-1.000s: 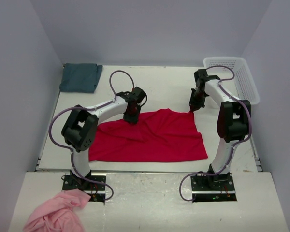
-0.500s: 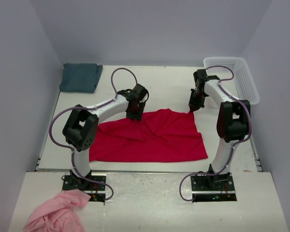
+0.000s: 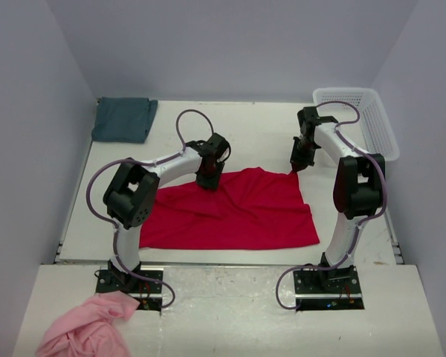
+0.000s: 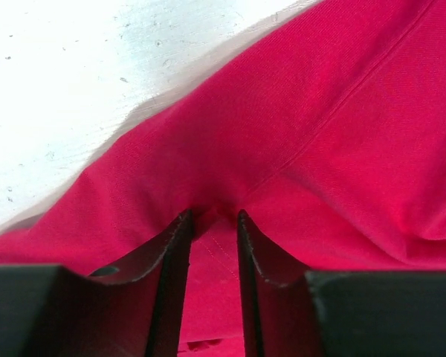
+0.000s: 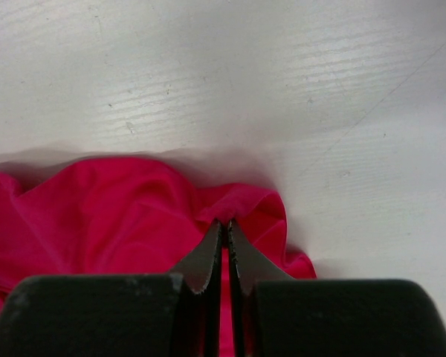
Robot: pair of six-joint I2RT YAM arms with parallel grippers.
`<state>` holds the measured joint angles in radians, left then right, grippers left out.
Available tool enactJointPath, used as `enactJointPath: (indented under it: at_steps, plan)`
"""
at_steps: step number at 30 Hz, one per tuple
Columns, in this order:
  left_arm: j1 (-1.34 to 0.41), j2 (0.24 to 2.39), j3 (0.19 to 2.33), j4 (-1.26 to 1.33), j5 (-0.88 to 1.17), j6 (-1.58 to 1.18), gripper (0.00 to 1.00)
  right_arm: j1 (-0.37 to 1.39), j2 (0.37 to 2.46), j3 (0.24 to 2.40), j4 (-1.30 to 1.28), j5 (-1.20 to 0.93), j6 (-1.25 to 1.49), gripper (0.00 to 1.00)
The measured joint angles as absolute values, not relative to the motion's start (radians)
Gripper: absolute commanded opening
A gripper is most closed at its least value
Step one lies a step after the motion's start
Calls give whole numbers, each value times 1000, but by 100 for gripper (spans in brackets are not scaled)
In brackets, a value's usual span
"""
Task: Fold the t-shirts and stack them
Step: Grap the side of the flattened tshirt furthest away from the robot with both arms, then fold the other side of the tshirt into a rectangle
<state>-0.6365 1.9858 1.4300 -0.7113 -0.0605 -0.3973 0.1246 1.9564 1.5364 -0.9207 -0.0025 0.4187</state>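
**Both grippers on the far edge of the red shirt**

The red t-shirt (image 3: 238, 212) lies spread across the near half of the white table (image 3: 253, 134), in front of the two arm bases. It is wrinkled rather than smooth. Its near edge runs fairly straight, and its far edge rises to a low peak in the middle.

The left gripper (image 3: 208, 181) points down onto the far edge of that shirt, left of the peak. Seen from its wrist, the two dark fingers (image 4: 171, 260) stand a narrow gap apart, with a ridge of red cloth gathered between their tips. Creases and a stitched seam run away from that spot, and the gripper is about to close on a fold of the shirt. Bare table shows just beyond the cloth.

The right gripper (image 3: 296, 168) is at the shirt's far right corner, angled down to the table. From its wrist camera the fingers are pressed together with only a sliver of red between them, nipped on a small hump of the corner. White table lies beyond and to the right.

The teal t-shirt (image 3: 124, 119) sits folded in the far left corner of the table, well apart from the red one and from both arms. A white plastic basket (image 3: 375, 123) stands at the far right edge. A crumpled pink cloth (image 3: 89, 327) lies on the near ledge beside the left arm's base.
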Motion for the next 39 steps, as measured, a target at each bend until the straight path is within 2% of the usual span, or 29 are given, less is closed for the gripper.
enactJointPath:
  at_steps: [4, 7, 8, 11, 19, 24, 29, 34, 39]
  plan:
    - [-636, 1986, 1430, -710, -59, -393, 17, 125, 1956, 1536, -921, -2, 419, 0]
    - [-636, 1986, 1430, -707, -59, -389, 12, 125, 1956, 1536, -921, -2, 419, 0]
    - [-636, 1986, 1430, -706, -59, -389, 6, 125, 1956, 1536, -921, -2, 419, 0]
    - [-636, 1986, 1430, -704, -59, -383, 0, 125, 1956, 1536, -921, -2, 419, 0]
    - [-636, 1968, 1424, -706, -87, -382, 0, 125, 1956, 1536, -919, -2, 419, 0]
    - [-627, 1834, 1416, -715, -171, -381, 0, 125, 1956, 1537, -898, -2, 419, 0]
    - [-522, 1700, 1439, -714, -196, -362, 0, 125, 1970, 1587, -901, 19, 415, 0]
    - [-390, 1724, 1482, -720, -207, -355, 0, 124, 2011, 1679, -902, 46, 400, 0]
    - [-342, 1763, 1512, -726, -220, -359, 0, 117, 2040, 1753, -915, 70, 383, 0]
